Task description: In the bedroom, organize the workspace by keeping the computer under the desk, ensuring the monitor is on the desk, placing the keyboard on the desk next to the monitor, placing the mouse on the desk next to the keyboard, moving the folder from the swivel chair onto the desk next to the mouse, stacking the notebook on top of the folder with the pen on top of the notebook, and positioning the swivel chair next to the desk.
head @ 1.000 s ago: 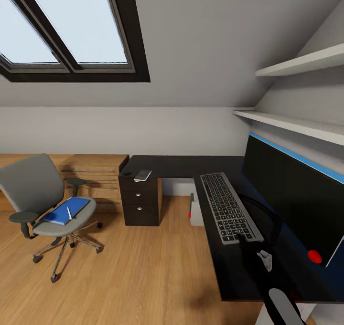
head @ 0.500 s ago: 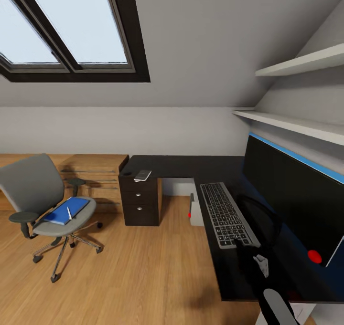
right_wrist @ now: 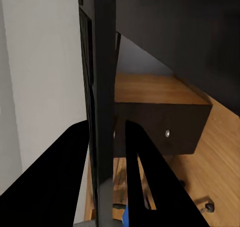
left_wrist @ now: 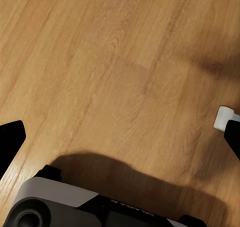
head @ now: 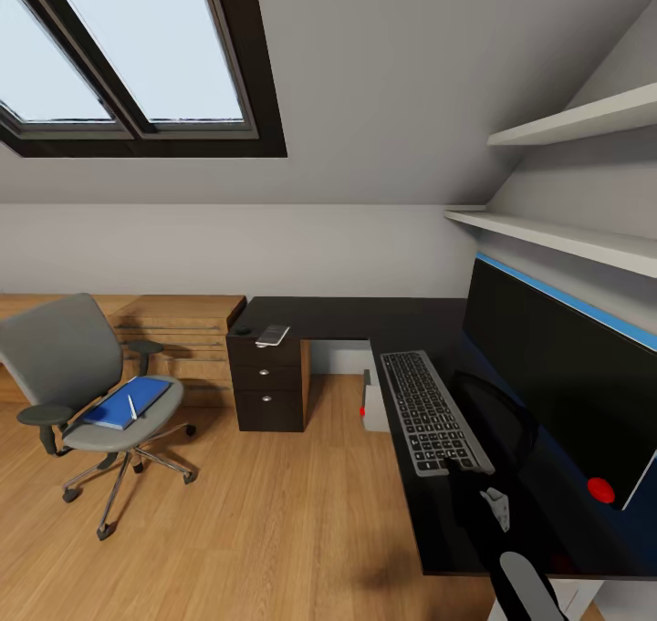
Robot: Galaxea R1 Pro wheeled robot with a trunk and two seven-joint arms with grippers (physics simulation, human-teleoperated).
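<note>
In the head view the right gripper (head: 453,464) sits at the near end of the keyboard (head: 431,409), its dark fingers open around that end's edge, with the arm running back toward the camera. The keyboard lies lengthwise on the glossy black desk (head: 438,521), stretching away from the gripper. Just beside the gripper, on its outer side, stands the monitor (head: 557,379), a wide black screen with a red dot at its near lower corner. Beyond the far end of the keyboard, under the desk, a slice of the light grey computer (head: 369,400) shows its red dot. Farther off across the gripper's inner side, the dark drawer unit (head: 266,388) carries a small pale device and, just next to it, a small dark rounded thing that may be the mouse (head: 242,331). Well apart from the gripper, out on the wood floor (head: 255,521), the swivel chair (head: 78,393) holds the blue folder (head: 128,402) with the white pen (head: 132,408) lying on it. In the left wrist view the left gripper (left_wrist: 120,132) hangs over bare floor with its two fingers spread wide and nothing between them. In the right wrist view the two black fingers (right_wrist: 145,172) stand on either side of the keyboard's thin edge, seen end-on, with the drawer unit and its silver knob beyond.
</note>
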